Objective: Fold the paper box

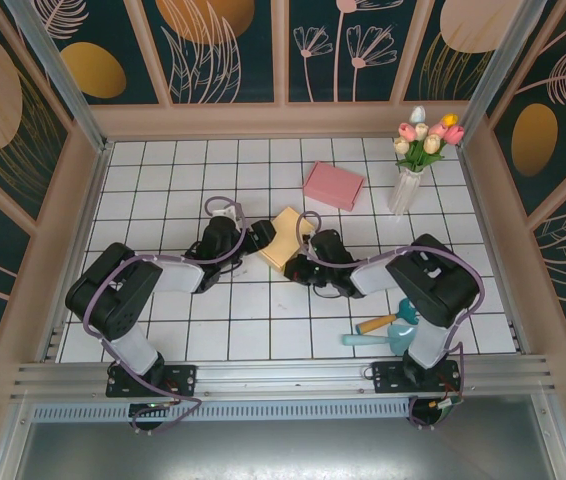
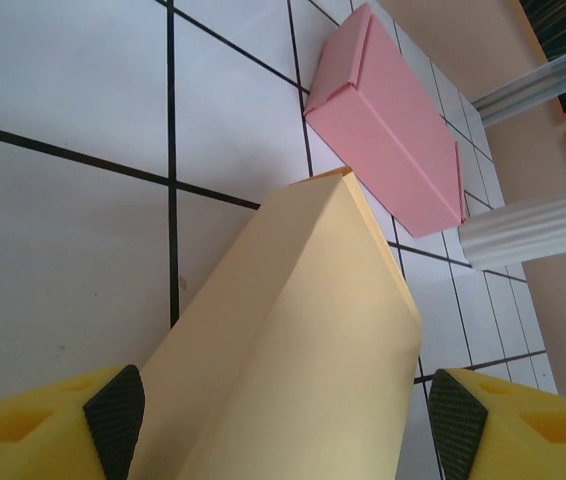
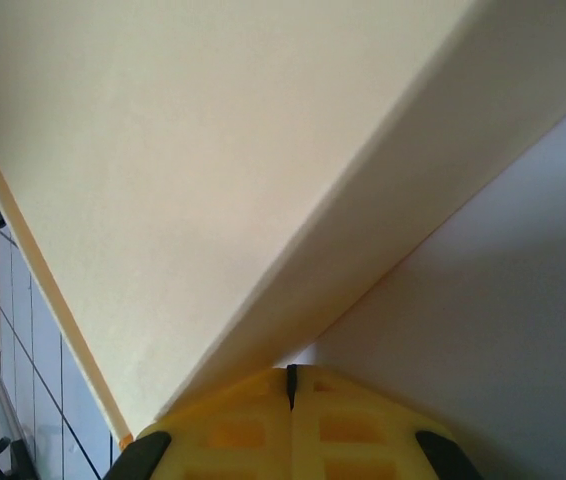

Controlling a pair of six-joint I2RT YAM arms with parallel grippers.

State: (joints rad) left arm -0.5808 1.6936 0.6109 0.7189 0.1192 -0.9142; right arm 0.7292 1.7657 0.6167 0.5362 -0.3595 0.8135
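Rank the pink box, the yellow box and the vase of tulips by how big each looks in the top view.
1. Vase of tulips, clearly largest.
2. Pink box and yellow box look about alike. The yellow box is partly hidden, so I leave them unranked.

Paper box (image 1: pixel 285 238) pale yellow. Second box (image 1: pixel 333 185) pink. Table (image 1: pixel 163 180) white tiles, dark grid lines. Vase (image 1: pixel 404 190) white, ribbed. Tulips (image 1: pixel 425 135) pink, white, yellow. Walls (image 1: pixel 233 60) dark teal, peach-gold leaf prints. Arms (image 1: pixel 123 290) black and white, cables (image 1: pixel 225 200) purple.
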